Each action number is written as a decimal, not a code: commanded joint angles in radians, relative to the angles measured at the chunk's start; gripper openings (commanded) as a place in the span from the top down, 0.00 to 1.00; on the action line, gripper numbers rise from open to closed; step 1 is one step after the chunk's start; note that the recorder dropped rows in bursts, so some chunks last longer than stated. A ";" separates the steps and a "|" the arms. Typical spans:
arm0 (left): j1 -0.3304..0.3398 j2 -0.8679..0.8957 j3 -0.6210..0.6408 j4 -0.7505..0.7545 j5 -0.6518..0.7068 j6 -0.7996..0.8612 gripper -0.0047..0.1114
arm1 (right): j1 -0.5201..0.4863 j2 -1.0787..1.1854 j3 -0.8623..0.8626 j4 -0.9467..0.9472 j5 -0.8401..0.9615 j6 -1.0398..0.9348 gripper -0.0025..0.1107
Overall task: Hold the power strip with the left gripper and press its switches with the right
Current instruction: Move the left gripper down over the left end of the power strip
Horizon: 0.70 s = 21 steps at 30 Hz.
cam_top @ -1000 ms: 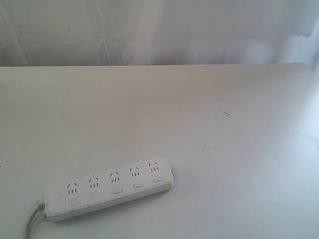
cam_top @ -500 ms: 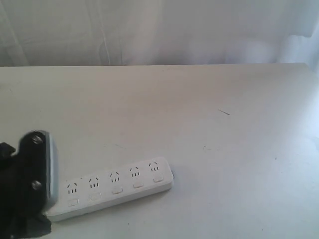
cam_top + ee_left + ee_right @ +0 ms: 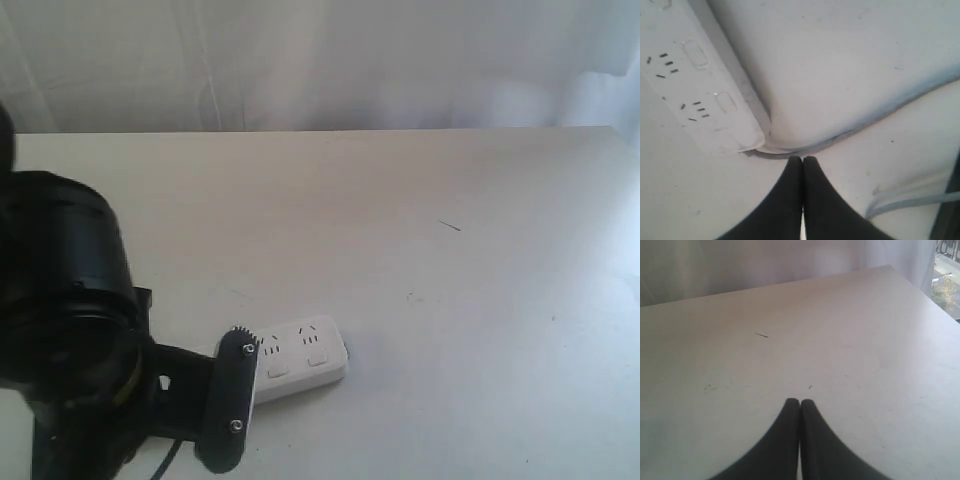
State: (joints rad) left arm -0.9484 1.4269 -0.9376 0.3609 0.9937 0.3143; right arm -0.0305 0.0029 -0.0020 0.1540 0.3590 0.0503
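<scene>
The white power strip point(image 3: 305, 352) lies on the table near the front; only its right end with two sockets and two switches point(image 3: 318, 360) shows, since my black left arm point(image 3: 70, 330) covers the other sockets. In the left wrist view the strip's cord end point(image 3: 700, 80) shows with two switches point(image 3: 726, 102). The grey cord point(image 3: 805, 147) curves past just off my left gripper point(image 3: 802, 159), which is shut and empty. My right gripper point(image 3: 800, 401) is shut and empty over bare table, away from the strip and out of the exterior view.
The white table point(image 3: 420, 220) runs back to a pale curtain; its right edge point(image 3: 920, 290) shows in the right wrist view. A pale cable point(image 3: 910, 200) lies on the table beside the left gripper.
My left arm has come in from the left and moved over the strip, now hiding its left three sockets. The strip itself has not moved.
</scene>
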 commanded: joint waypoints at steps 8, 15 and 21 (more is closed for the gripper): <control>-0.002 0.101 -0.019 0.053 -0.134 -0.003 0.64 | 0.001 -0.003 0.002 -0.001 -0.007 0.022 0.98; 0.002 0.098 -0.019 0.180 -0.111 -0.069 0.05 | 0.001 -0.003 0.002 -0.001 -0.007 0.022 0.98; 0.072 0.098 -0.019 0.098 -0.190 -0.058 0.06 | 0.001 -0.003 0.002 -0.001 -0.007 0.022 0.98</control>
State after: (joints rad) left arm -0.9069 1.5273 -0.9517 0.5118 0.8232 0.2615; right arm -0.0305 0.0029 -0.0020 0.1540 0.3590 0.0674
